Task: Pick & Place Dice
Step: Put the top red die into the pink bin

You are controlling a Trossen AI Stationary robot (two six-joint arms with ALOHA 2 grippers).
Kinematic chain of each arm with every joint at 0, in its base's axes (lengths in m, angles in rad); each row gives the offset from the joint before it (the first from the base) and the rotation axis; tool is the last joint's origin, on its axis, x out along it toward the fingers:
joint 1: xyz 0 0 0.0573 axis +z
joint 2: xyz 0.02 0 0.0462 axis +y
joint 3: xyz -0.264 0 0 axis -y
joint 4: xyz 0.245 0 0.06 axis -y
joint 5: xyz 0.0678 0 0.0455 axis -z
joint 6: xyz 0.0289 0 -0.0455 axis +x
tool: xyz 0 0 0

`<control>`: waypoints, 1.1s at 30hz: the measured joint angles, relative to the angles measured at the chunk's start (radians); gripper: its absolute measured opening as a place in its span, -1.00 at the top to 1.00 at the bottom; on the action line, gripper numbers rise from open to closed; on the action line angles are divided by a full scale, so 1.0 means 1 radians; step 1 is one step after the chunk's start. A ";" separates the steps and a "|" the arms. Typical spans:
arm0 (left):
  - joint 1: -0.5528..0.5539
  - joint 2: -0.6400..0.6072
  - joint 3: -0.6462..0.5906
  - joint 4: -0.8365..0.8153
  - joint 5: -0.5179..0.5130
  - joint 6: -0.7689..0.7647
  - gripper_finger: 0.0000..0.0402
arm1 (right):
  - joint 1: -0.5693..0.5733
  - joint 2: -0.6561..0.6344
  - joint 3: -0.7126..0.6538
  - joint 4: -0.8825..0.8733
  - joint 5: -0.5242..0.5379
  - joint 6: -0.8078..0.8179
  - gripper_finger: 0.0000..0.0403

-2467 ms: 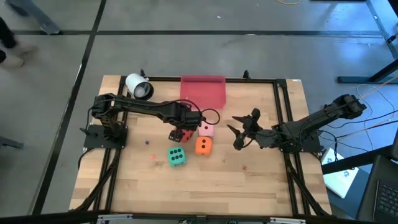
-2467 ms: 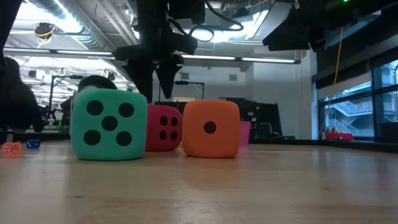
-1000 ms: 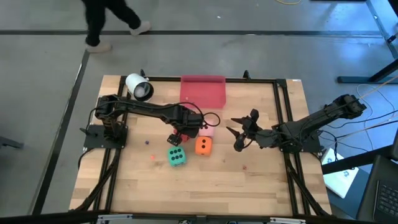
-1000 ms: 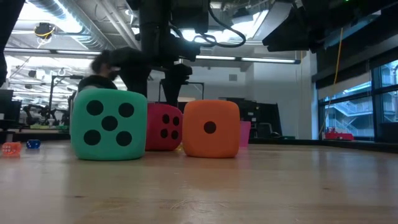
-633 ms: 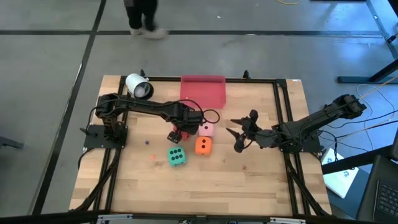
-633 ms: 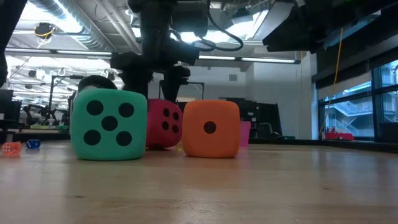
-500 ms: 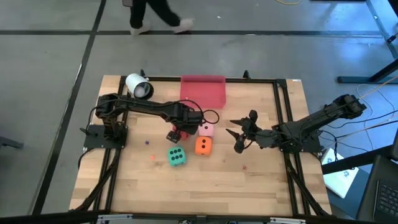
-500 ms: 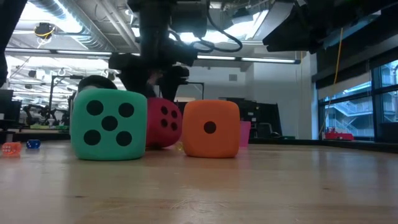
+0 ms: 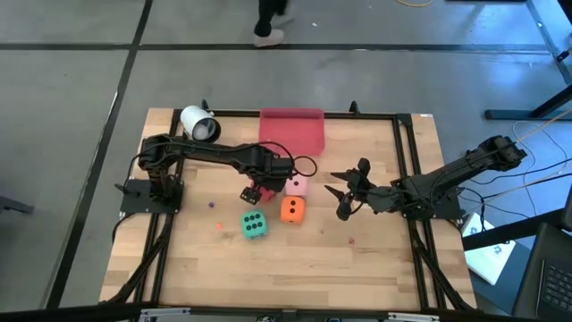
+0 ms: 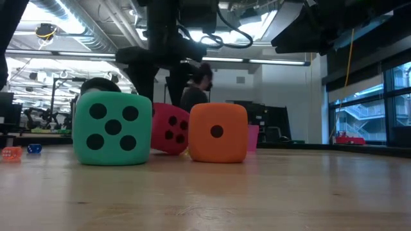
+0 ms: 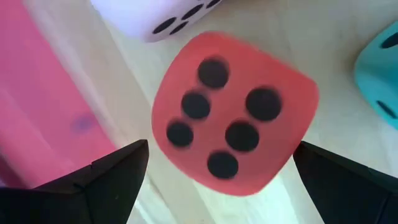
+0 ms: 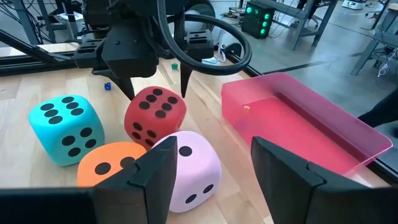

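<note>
Four dice sit mid-table: red (image 9: pixel 258 191), light pink (image 9: pixel 297 186), orange (image 9: pixel 291 209) and green (image 9: pixel 254 224). The red die (image 12: pixel 155 115) is tilted, a lower edge on the wood (image 10: pixel 171 151); the others rest flat. My left gripper (image 12: pixel 157 87) points down over the red die, open, with one fingertip near each upper side of it. My right gripper (image 9: pixel 343 191) hovers open and holds nothing, to the right of the dice. The pink tray (image 9: pixel 291 131) lies at the far edge. My left gripper comes from above, its fingertips (image 12: pixel 130 93) level with the red die's upper edges (image 11: pixel 163 93) on two opposite sides. Whether they touch the die I cannot tell. The die stays tilted, with its six-pip face up toward the wrist.
A white roll (image 9: pixel 198 124) lies at the far left corner. Tiny coloured bits (image 9: pixel 214 215) dot the wood left of the green die. A dark frame (image 9: pixel 407 170) rims the table. Bare wood stretches along the near edge (image 9: pixel 295 277). A person passes beyond the table (image 9: pixel 268 18).
The red die stood flat a second ago and has tipped onto a lower edge under my left gripper. The other dice have kept their places. A person has walked past behind the table.
</note>
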 joint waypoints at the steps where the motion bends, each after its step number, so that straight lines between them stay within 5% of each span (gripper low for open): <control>1: 0.000 0.000 0.000 0.000 0.009 0.000 -0.97 | 0.000 0.000 0.000 0.000 0.000 0.000 -0.02; 10: 0.000 0.000 0.001 0.020 0.134 0.000 -0.97 | 0.000 0.000 0.000 0.000 0.000 -0.004 -0.02; 33: 0.038 0.053 0.004 0.048 0.158 -0.110 -0.97 | 0.000 0.000 0.000 -0.010 -0.004 -0.002 -0.02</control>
